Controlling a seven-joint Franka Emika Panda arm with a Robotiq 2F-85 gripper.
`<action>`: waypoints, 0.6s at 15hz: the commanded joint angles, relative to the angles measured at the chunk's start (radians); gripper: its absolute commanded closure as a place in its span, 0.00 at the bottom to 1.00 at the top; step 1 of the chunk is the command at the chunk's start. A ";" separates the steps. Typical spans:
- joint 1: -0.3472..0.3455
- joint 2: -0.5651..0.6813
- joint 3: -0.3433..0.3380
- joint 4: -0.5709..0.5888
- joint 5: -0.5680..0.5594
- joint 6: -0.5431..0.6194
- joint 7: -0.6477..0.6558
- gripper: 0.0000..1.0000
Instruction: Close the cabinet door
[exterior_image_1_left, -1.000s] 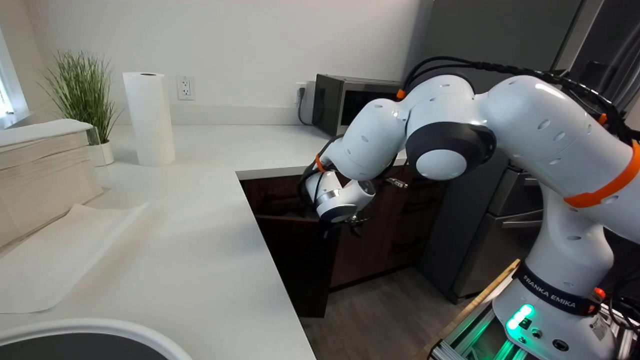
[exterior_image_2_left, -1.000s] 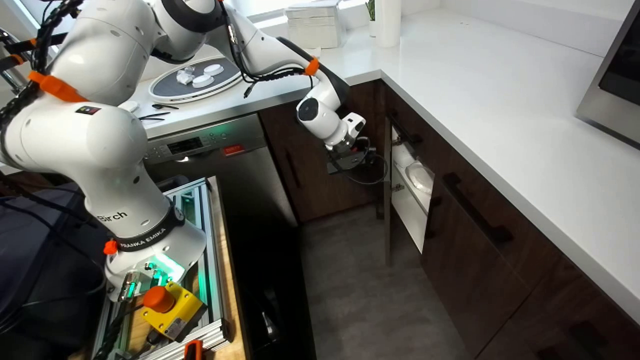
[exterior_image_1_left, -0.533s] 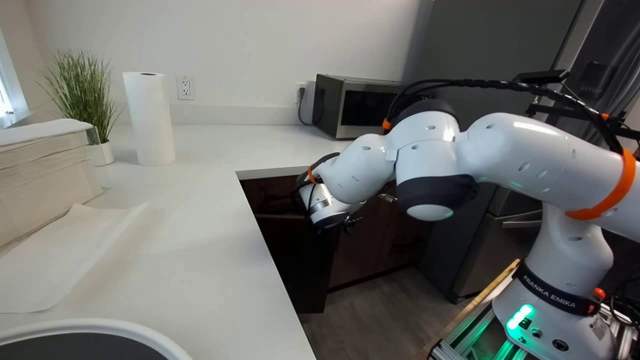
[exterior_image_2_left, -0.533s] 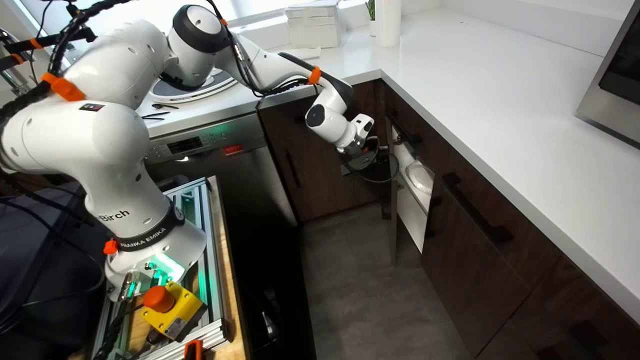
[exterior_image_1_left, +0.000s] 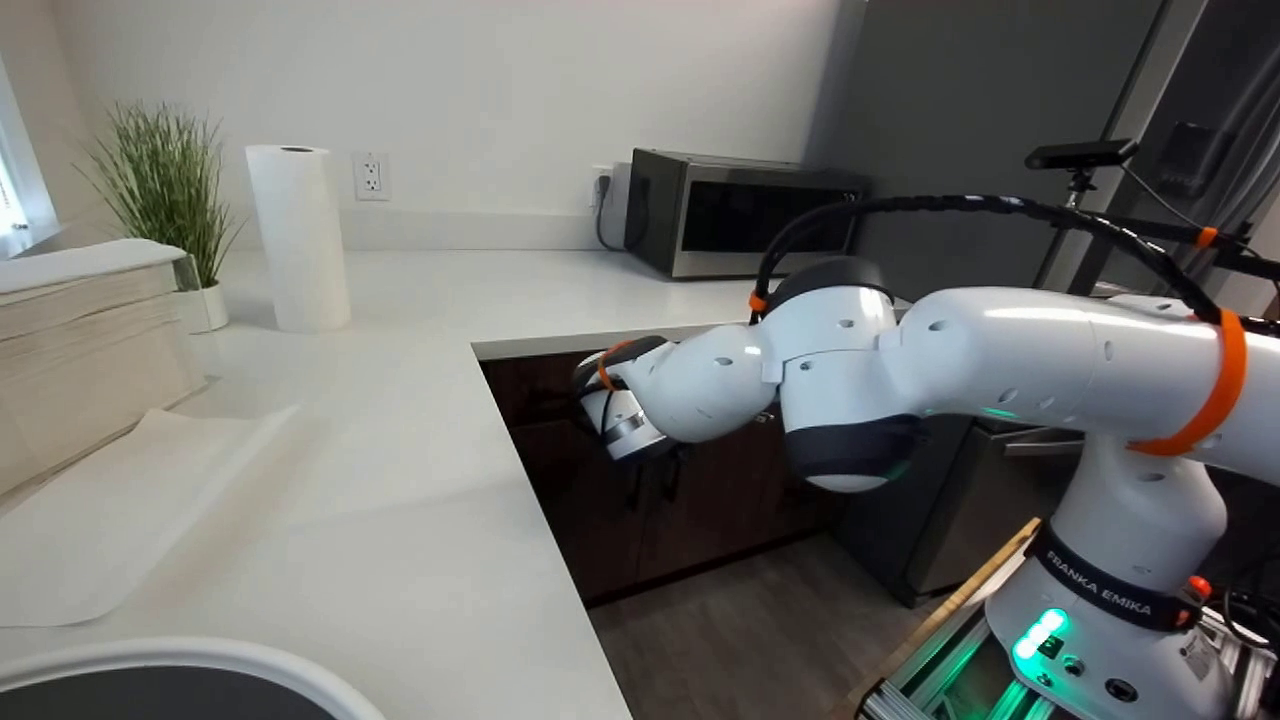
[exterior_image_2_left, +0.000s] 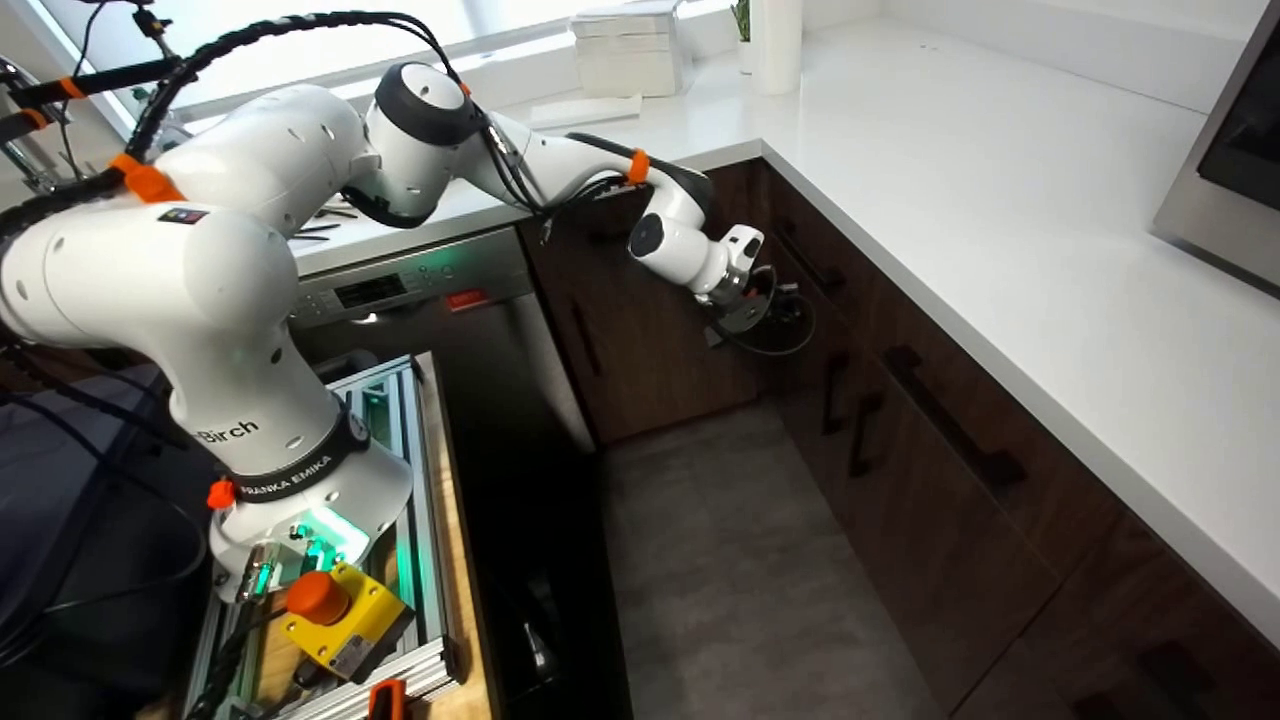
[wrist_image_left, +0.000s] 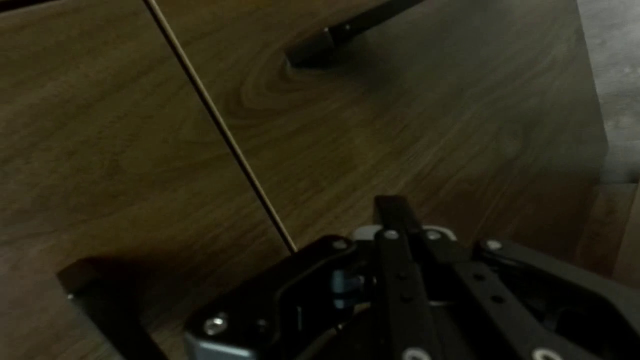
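The cabinet door is a dark brown wood panel (exterior_image_2_left: 800, 412) below the counter near the inner corner. It stands flush with the neighbouring fronts in both exterior views (exterior_image_1_left: 592, 505). Its upright black handle (exterior_image_2_left: 832, 392) shows on its free side. In the wrist view the door (wrist_image_left: 475, 115) fills the right part, with its handle (wrist_image_left: 350, 35) at the top. My gripper (wrist_image_left: 394, 202) is shut with nothing between its fingers. It is close in front of the door's upper part; I cannot tell if it touches. In an exterior view my gripper (exterior_image_2_left: 792, 308) is partly hidden by cables.
A drawer front (wrist_image_left: 125, 150) with a black handle (wrist_image_left: 110, 310) lies above the door, across a thin gap. The white counter (exterior_image_2_left: 960, 130) overhangs the fronts. Beside the door is a neighbouring door handle (exterior_image_2_left: 865, 435). A dishwasher (exterior_image_2_left: 450, 350) stands near the robot base.
The cabinet door has swung from ajar to flush, and the white cabinet inside no longer shows. My gripper has moved towards the cabinet fronts, and the upper arm has lowered and stretched out.
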 joint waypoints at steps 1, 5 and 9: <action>-0.036 -0.004 0.032 0.034 0.000 0.062 -0.031 1.00; -0.102 -0.183 0.193 -0.159 -0.260 0.007 -0.056 0.89; -0.189 -0.367 0.293 -0.368 -0.570 -0.026 -0.043 0.53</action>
